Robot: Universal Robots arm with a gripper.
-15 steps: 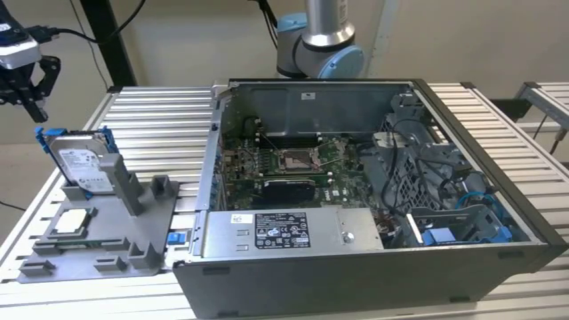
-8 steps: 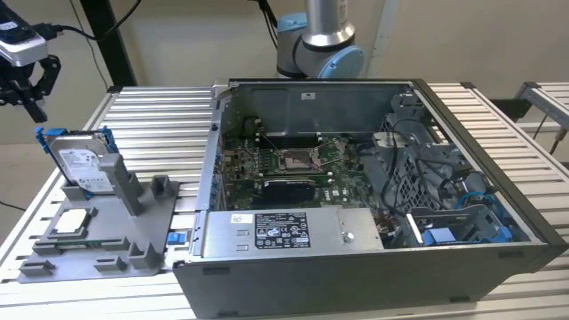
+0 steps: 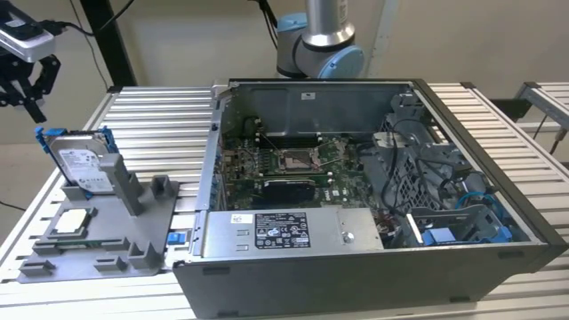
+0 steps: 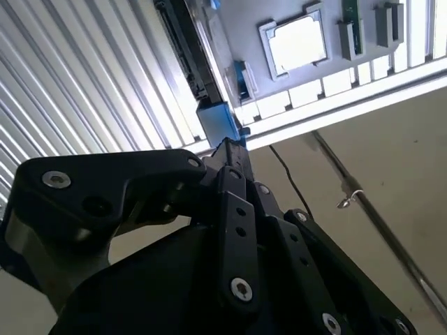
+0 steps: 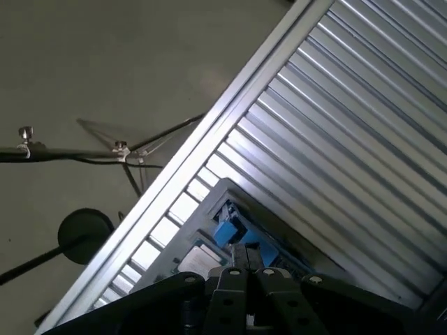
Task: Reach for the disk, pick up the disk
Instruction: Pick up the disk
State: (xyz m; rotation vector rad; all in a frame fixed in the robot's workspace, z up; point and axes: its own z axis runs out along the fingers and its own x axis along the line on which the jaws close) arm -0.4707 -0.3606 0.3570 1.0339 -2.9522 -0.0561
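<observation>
Currently the gripper (image 3: pixel 26 100) is hovering, fingers closed on nothing; the hard disk (image 3: pixel 82 167) is standing upright in its grey holder (image 3: pixel 133 193) below them, its edges exposed for grasping.

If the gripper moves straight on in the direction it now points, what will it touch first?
Probably the disk: in the second wrist view its blue side rail lies just ahead of the gripper. Depth is unclear.

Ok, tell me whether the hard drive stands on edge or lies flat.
Upright: the hard drive stands on edge in a slot of the grey holder, its label face showing in the exterior view.
</observation>
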